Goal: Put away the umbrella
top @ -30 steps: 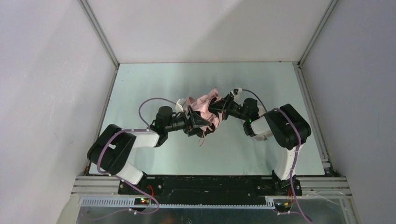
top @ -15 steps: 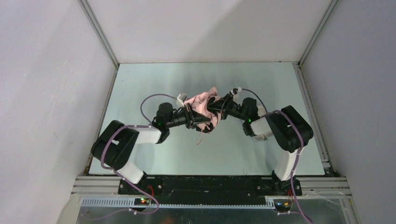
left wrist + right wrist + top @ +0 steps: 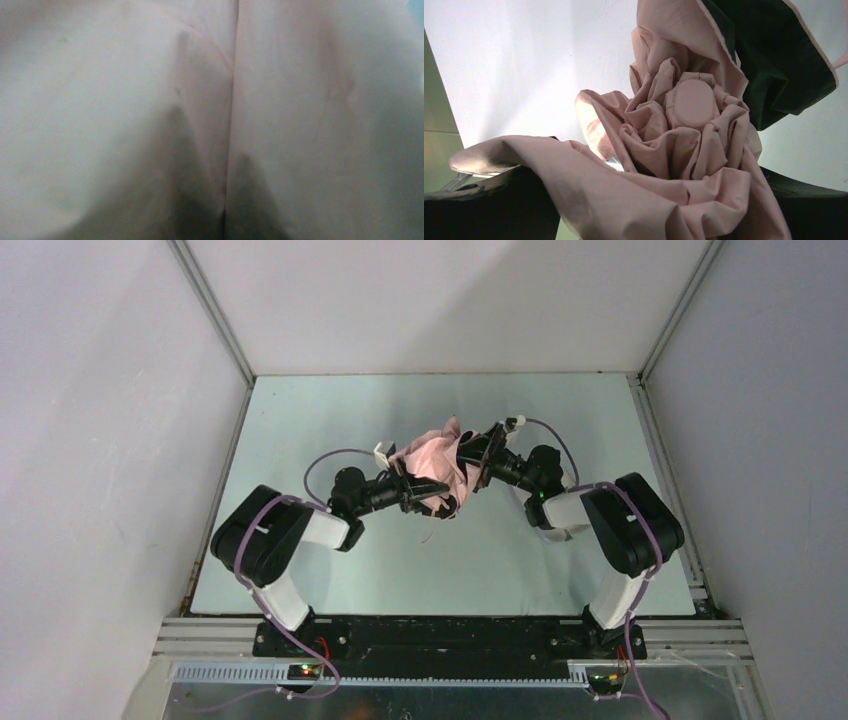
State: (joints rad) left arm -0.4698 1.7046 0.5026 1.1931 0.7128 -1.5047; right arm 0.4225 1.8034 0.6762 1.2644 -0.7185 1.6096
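The umbrella is a crumpled pale pink bundle held up over the middle of the table between both arms. My left gripper reaches in from the left, its jaws drawn narrow on the lower folds. In the left wrist view, pink fabric fills the frame and hides the fingers. My right gripper is at the bundle's right side and stands open. Its dark fingers sit wide apart with pink canopy draped across them. The round top cap faces the right wrist camera, and the black underside shows above it.
The pale green table is boxed in by white walls on three sides, with metal rails along its edges. A thin strap dangles from the bundle toward the table. Both arm bases stand at the near edge.
My left gripper went from wide open to narrow on the fabric. The right gripper's jaws spread apart. The bundle shifted slightly toward the far side and both arms followed.
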